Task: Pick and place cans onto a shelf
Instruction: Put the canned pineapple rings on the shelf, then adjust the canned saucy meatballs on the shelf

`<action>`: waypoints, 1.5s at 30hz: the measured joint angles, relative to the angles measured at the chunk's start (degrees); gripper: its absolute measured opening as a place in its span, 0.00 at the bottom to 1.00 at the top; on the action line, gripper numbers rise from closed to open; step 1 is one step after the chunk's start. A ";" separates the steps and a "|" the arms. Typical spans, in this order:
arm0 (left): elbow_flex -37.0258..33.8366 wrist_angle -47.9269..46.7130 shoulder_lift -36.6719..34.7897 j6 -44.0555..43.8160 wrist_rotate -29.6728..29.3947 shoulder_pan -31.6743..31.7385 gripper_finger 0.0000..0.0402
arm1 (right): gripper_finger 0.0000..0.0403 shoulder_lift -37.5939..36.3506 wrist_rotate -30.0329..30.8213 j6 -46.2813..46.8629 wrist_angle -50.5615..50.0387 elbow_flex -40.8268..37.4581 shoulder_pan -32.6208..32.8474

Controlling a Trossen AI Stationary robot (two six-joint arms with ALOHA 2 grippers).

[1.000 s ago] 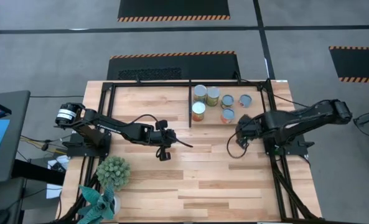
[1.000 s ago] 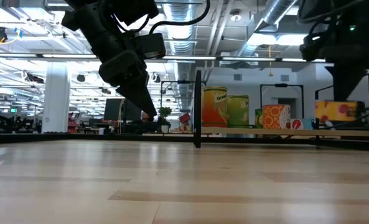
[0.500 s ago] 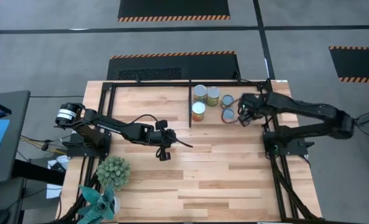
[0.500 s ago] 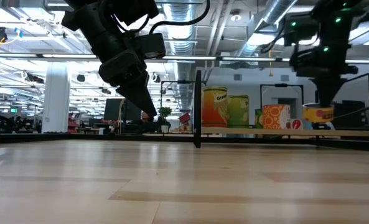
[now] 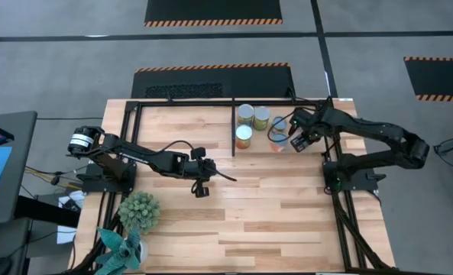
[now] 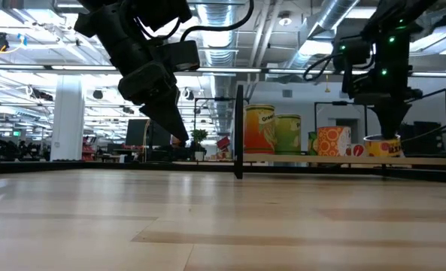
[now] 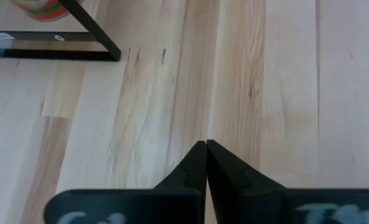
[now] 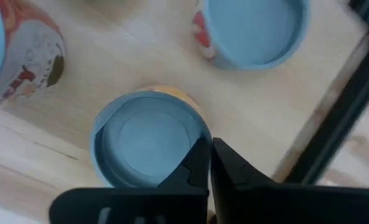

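The shelf's black frame (image 5: pixel 211 101) with its divider bar (image 5: pixel 234 126) stands on the far half of the wooden table. Several cans (image 5: pixel 245 114) (image 5: pixel 262 117) (image 5: pixel 244 136) stand right of the divider; they also show in the low view (image 6: pixel 259 129) (image 6: pixel 288 134) (image 6: pixel 330 141). My right gripper (image 5: pixel 292 138) is over this group, shut on a yellow-orange can (image 6: pixel 383 146) with a silver-blue top (image 8: pixel 147 143). My left gripper (image 5: pixel 202 189) is shut and empty over the bare table middle, in front of the shelf. My right gripper holds the can by its top rim (image 8: pixel 195 126), on one side of the round top, between its two shut fingers. The fingers point down from above (image 6: pixel 388 128). The can hangs tilted below them, down at the shelf's planks; whether it rests there I cannot tell.
Two more cans stand close to the held one (image 8: pixel 252 31) (image 8: pixel 16 50), and a frame bar (image 8: pixel 333 118) runs close by. Two green plants (image 5: pixel 139 210) (image 5: pixel 123 246) stand at the near left corner. Bare wood (image 5: pixel 272 221) fills the near half.
My right gripper has gone toward the table's far edge with the can, from the table's right middle to the group of cans in the shelf, then down, still shut. The can has tilted and now sits lower, at plank level.
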 joint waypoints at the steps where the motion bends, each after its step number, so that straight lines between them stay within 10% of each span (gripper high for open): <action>1: 0.00 -0.01 0.00 0.00 0.00 0.00 0.00 | 0.04 0.53 -0.23 0.08 -0.05 -0.01 -0.01; 34: 0.00 -0.25 0.00 -1.03 0.02 0.00 0.00 | 0.33 3.58 6.13 -3.80 -1.48 1.86 0.49; 45: 0.00 -0.29 0.00 -1.03 0.02 0.00 0.00 | 0.32 -3.01 -0.42 2.16 3.66 9.42 16.44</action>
